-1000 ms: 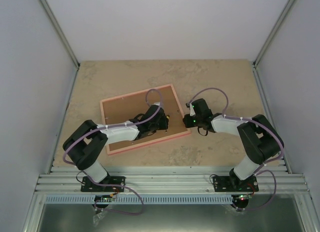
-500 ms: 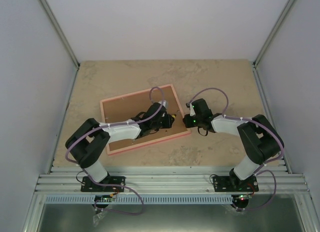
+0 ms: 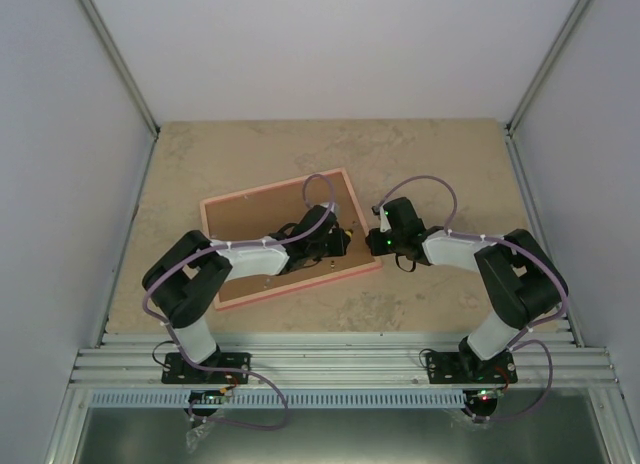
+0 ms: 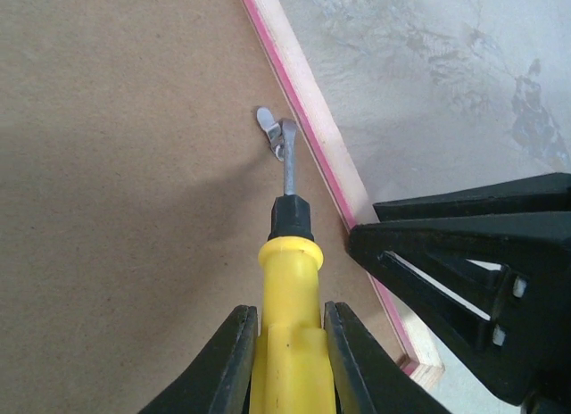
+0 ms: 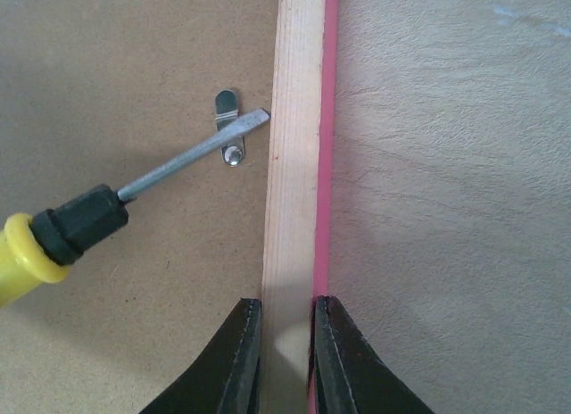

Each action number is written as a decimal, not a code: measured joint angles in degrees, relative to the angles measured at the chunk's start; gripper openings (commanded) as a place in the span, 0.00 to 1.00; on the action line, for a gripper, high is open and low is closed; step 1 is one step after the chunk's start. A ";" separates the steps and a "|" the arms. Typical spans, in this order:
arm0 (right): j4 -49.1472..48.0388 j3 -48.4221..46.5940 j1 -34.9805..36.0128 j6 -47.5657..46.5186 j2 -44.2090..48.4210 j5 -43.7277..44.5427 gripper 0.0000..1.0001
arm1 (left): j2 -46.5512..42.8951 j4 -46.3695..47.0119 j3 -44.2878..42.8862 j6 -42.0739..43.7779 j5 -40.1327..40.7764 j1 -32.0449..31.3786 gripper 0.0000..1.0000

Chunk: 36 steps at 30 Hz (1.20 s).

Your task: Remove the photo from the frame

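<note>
Low in the left wrist view, our left gripper (image 4: pixel 290 347) is clamped on a yellow screwdriver (image 4: pixel 287 271). Its blade tip rests against a small metal clip (image 4: pixel 265 120) on the brown backing board (image 4: pixel 116 182), just beside the pink-edged rail of the frame (image 4: pixel 326 155). At the bottom of its own view, our right gripper (image 5: pixel 285 343) pinches that same rail between its fingers. The photo is hidden; we judge it lies face down under the board.

The risk as we see it is that the blade skids off the clip and gouges the board or rail. The clip could also bind, so that levering twists the frame out of the right-hand pinch.

Beyond the grippers, the frame lies flat and skewed, left of centre in the top view, on a mottled beige table (image 3: pixel 430 154). Plain pale walls (image 3: pixel 330 44) close in the far side and both flanks.
</note>
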State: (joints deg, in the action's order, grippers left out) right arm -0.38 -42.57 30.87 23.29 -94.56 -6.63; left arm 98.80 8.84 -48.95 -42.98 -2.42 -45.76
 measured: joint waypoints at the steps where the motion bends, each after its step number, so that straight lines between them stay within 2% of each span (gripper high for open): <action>1: 0.00 0.00 0.02 0.00 0.00 0.00 0.05 | 0.00 0.00 0.00 -0.26 0.42 0.00 0.00; 8: 0.02 0.00 0.00 0.04 0.00 0.04 0.05 | -0.52 -0.22 0.37 -2.12 3.96 0.02 0.00; 19: -0.07 0.26 -0.35 0.15 0.22 0.52 0.01 | -3.98 -0.37 2.78 -2.05 2.05 0.04 0.00; 26: -0.46 1.40 -1.57 0.90 1.14 0.48 0.00 | -9.51 -0.98 5.60 -1.38 1.62 0.04 0.00; 36: 0.04 4.74 -5.29 3.34 4.70 0.72 0.01 | -20.48 -3.21 9.75 -0.28 7.19 0.04 0.00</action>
State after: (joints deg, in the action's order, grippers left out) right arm -0.34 -37.82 25.58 26.63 -89.86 -5.91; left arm 78.32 5.63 -39.20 -43.27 4.78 -45.71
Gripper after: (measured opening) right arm 0.149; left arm 0.205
